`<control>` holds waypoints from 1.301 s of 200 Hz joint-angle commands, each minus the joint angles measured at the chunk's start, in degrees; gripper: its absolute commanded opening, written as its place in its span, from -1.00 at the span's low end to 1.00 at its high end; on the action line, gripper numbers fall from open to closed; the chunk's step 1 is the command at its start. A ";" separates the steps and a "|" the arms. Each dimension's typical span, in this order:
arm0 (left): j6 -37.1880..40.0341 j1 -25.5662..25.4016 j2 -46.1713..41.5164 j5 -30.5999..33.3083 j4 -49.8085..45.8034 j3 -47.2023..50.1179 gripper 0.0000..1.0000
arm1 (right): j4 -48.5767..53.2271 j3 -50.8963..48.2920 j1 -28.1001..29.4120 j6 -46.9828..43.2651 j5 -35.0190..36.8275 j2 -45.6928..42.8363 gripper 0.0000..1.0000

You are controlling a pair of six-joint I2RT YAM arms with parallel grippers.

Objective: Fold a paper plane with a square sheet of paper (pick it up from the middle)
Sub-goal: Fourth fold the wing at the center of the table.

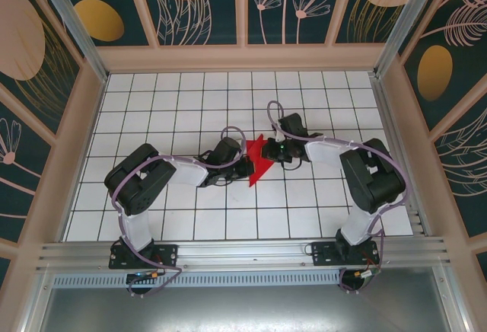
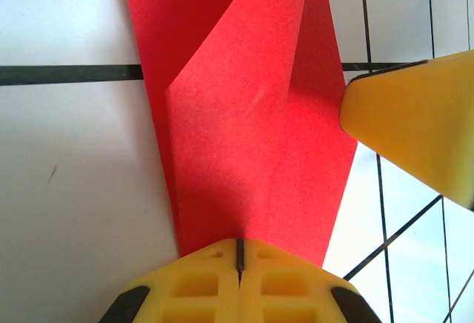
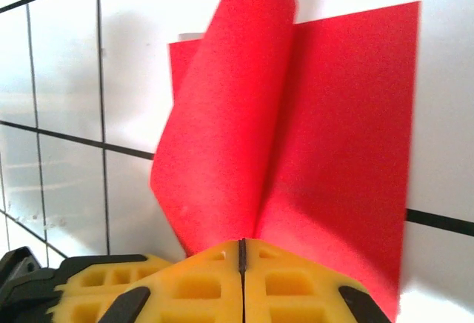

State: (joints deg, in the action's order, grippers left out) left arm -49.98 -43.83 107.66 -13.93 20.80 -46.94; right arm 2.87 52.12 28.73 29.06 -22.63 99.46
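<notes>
The red square sheet of paper (image 1: 259, 161) lies on the tiled table between both arms, bent along a middle fold with one flap curling upward. My left gripper (image 1: 245, 167) is shut on its left side; in the left wrist view the sheet (image 2: 252, 130) runs into the closed seam of the gripper (image 2: 239, 252). My right gripper (image 1: 272, 151) is shut on the opposite side; there the sheet (image 3: 296, 130) rises as two flaps from the closed gripper (image 3: 242, 249). The paper plane is out of view.
A yellow finger of the right gripper (image 2: 415, 130) stands close beside the sheet in the left wrist view. The white grid table (image 1: 152, 103) is walled on three sides by patterned panels (image 1: 243, 4). A metal rail (image 1: 243, 252) runs along the near edge.
</notes>
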 commanded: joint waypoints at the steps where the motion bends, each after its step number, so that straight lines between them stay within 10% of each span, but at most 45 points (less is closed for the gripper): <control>1: 1.70 -0.13 5.76 5.32 -10.78 2.90 -1.00 | 0.25 0.93 1.77 1.13 -1.74 0.37 -0.88; 136: 0.84 -0.28 5.24 5.14 -9.09 4.13 -1.00 | 4.29 4.67 3.96 6.11 -1.04 6.64 -0.94; 260: 1.80 -0.44 5.44 4.97 -11.58 5.98 -1.00 | -7.23 4.27 -4.15 -11.23 -3.61 9.77 -0.95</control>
State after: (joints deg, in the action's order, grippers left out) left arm -49.82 -44.21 107.35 -12.97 24.03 -45.04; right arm 2.02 55.57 28.45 23.09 -28.99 107.35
